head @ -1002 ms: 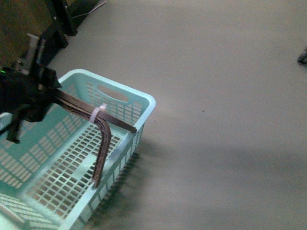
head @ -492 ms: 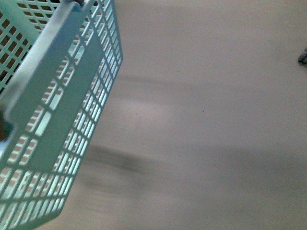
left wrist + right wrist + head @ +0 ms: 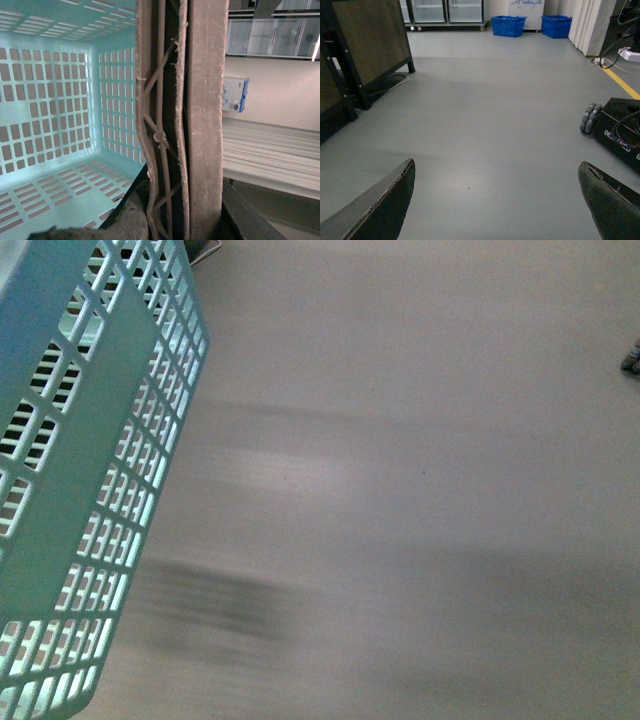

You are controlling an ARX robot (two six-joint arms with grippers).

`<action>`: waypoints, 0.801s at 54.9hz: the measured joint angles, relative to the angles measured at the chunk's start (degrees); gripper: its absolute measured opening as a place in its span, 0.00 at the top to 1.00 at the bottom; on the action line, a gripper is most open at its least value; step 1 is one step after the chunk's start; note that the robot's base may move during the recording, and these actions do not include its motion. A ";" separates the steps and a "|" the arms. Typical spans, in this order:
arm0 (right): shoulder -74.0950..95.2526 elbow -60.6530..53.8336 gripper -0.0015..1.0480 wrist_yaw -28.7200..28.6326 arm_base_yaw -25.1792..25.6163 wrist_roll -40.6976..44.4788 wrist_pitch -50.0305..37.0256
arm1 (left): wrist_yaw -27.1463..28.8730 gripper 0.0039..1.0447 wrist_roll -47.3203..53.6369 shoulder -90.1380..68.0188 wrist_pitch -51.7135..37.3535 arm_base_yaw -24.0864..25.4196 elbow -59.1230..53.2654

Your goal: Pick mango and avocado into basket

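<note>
Teal plastic basket (image 3: pixel 85 450), seemingly light and stiff, is hanging by its handle (image 3: pixel 205 100) from the clenched left gripper (image 3: pixel 185 225); right gripper (image 3: pixel 495 165) is gaping empty.

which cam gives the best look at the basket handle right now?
Left wrist view: the handle runs through mid-frame close up, ribbing visible, the basket interior behind it. Front view shows only the basket's blurred slotted side, no handle. Right wrist view shows the floor, neither.
</note>
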State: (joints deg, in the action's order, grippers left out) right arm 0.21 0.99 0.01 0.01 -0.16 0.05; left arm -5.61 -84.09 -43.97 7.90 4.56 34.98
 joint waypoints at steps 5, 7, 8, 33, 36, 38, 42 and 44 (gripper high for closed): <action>0.00 0.00 0.08 0.00 0.00 0.00 0.00 | -0.20 0.82 -0.04 0.00 0.00 0.00 0.00; 0.00 0.00 0.08 0.00 0.00 0.02 0.00 | -0.11 0.82 -0.02 0.00 0.00 0.00 0.00; 0.00 0.00 0.08 0.00 0.00 0.00 0.00 | -0.09 0.82 0.00 0.00 0.00 0.00 0.00; 0.00 0.00 0.08 0.00 0.00 0.02 0.02 | 0.04 0.82 -0.02 -0.02 0.07 0.02 -0.24; 0.00 0.00 0.08 0.00 0.00 0.00 0.02 | 0.04 0.82 0.00 -0.02 0.07 0.02 -0.24; 0.00 0.00 0.08 0.00 0.00 0.04 0.02 | 0.07 0.82 -0.02 -0.02 0.07 0.02 -0.24; 0.02 0.00 0.08 0.00 0.00 0.02 0.02 | 0.07 0.82 0.02 -0.02 0.07 0.02 -0.24; 0.00 0.00 0.08 0.00 0.00 0.02 0.02 | 0.04 0.82 0.00 -0.02 0.07 0.02 -0.24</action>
State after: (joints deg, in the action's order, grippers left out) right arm 0.21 0.99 0.01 0.01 -0.14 0.08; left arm -5.56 -84.09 -43.99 7.97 4.58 34.74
